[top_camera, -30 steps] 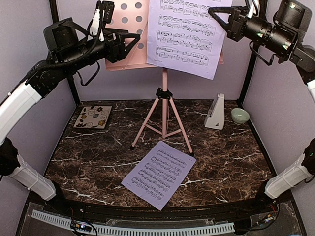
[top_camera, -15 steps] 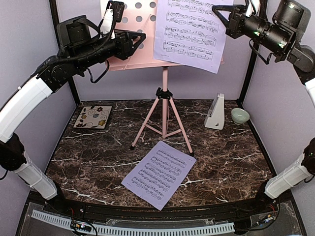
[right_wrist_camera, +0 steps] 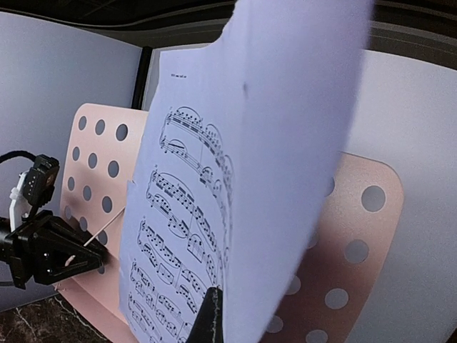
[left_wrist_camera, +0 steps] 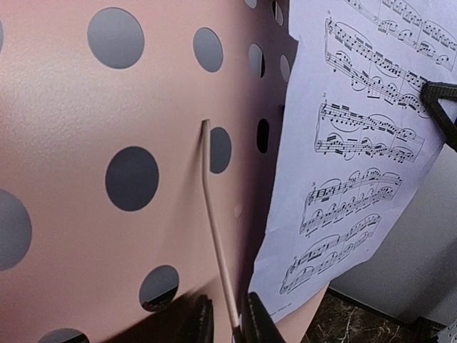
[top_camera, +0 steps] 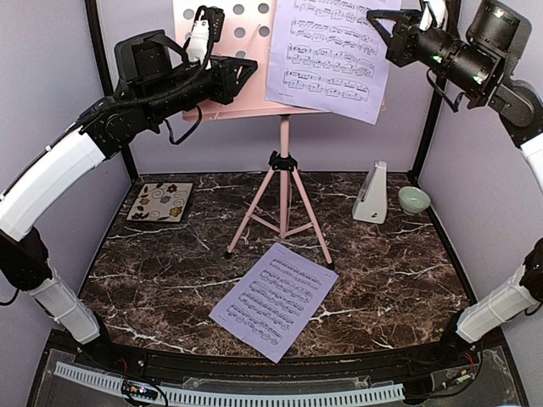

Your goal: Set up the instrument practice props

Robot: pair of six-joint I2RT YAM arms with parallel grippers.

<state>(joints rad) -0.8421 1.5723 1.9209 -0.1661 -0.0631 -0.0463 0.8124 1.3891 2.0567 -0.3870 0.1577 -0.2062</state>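
So, music stand [top_camera: 284, 140]: pink, its plate punched with round holes, on a slim pole with three splayed legs; it stands upright at the middle back of the desk [top_camera: 399, 271].
Stand's rod [left_wrist_camera: 218, 236]: thin, pale, lying slantwise against the face of the plate.
Held page [top_camera: 331, 51]: lavender, printed with staves of black notes; it hangs tilted over the right half of the plate, and its lower corner drops past the plate's bottom edge. Whether it rests on the ledge cannot be told.
Flat page [top_camera: 274, 301]: same colour and print, lying askew on the desk just in front of the tripod feet.
Metronome [top_camera: 371, 193]: small white pyramid, upright at the back right, beside a pale green bowl [top_camera: 414, 200].
Left gripper [top_camera: 246, 69]: up at the left part of the plate, jaws nearly together astride the rod's lower end, with a sliver of gap on each side.
Right gripper [top_camera: 375, 19]: clamped on the upper right edge of the held page.
Count: one stand, two pages, one metronome, one bowl, one floral tile [top_camera: 159, 202], two arms.
Surface: dark brown marble pattern with white veins; the tile sits at the back left.
Room: pale lavender walls, black posts in the corners, and a white slotted strip [top_camera: 229, 394] along the near edge.
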